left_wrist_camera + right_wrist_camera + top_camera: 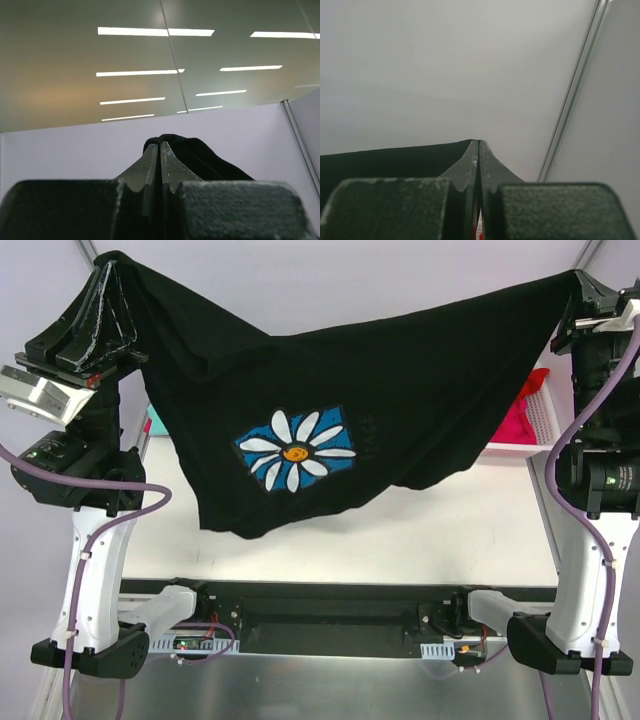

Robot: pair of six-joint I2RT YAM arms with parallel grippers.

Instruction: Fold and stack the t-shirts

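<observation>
I had the large black cloth t-shirt with its white-and-blue flower print point(420, 390) hung above the white table point(450, 535), one end clenched in the left gripper point(108, 268), the other in the right gripper point(583, 285), and judged that lowering both evenly, cloth taut, would lay it flat.

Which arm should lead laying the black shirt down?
Probably left. The left claw and right claw both pinch the black shirt aloft, but the basket stands on the right side, and the cloth hangs lowest toward the left.

White arm links point(95, 570), black joints point(60, 468) — purple cables point(67, 665) alongside.
</observation>
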